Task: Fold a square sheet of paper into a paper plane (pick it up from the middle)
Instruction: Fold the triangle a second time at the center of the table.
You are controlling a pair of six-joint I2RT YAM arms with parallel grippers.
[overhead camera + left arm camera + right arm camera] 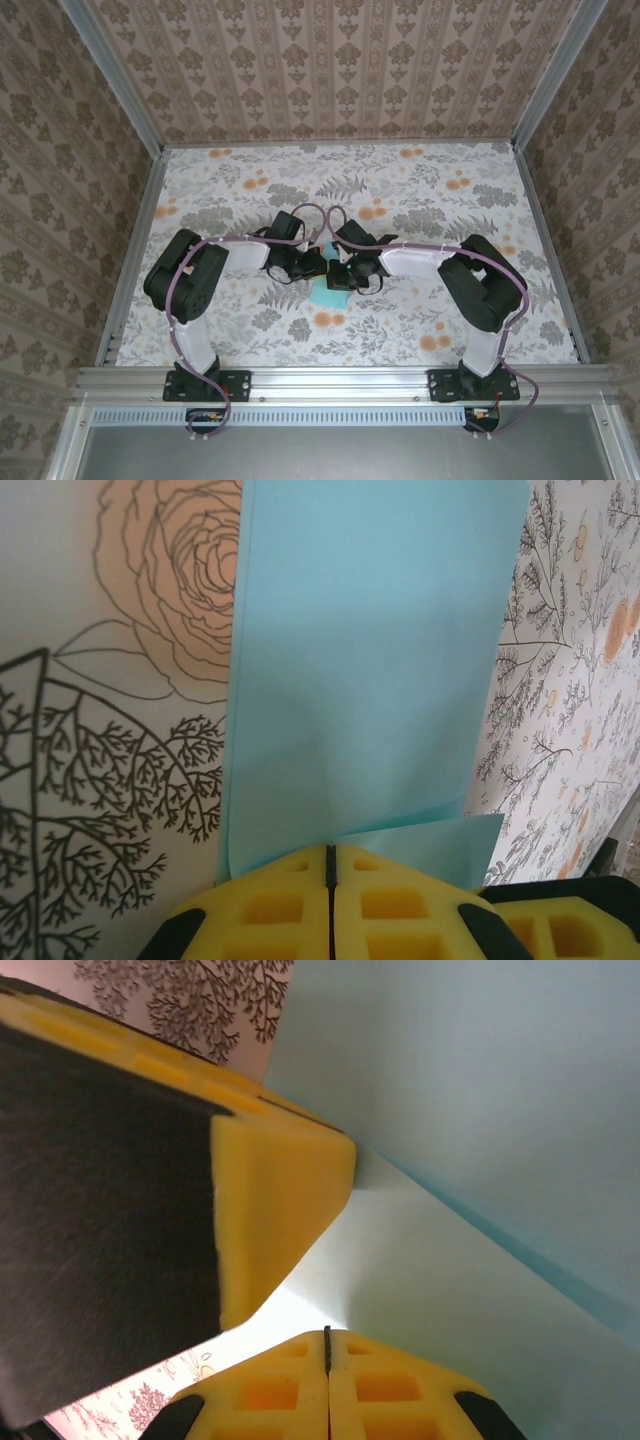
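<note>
Left tool (328, 855) pinches the teal paper (370, 660); right tool (327, 1338) grips it alongside.

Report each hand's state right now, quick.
Left hand: shut, pinching the near edge of the teal paper.
Right hand: shut, fingertips on the same paper, apparently pinching it.
</note>
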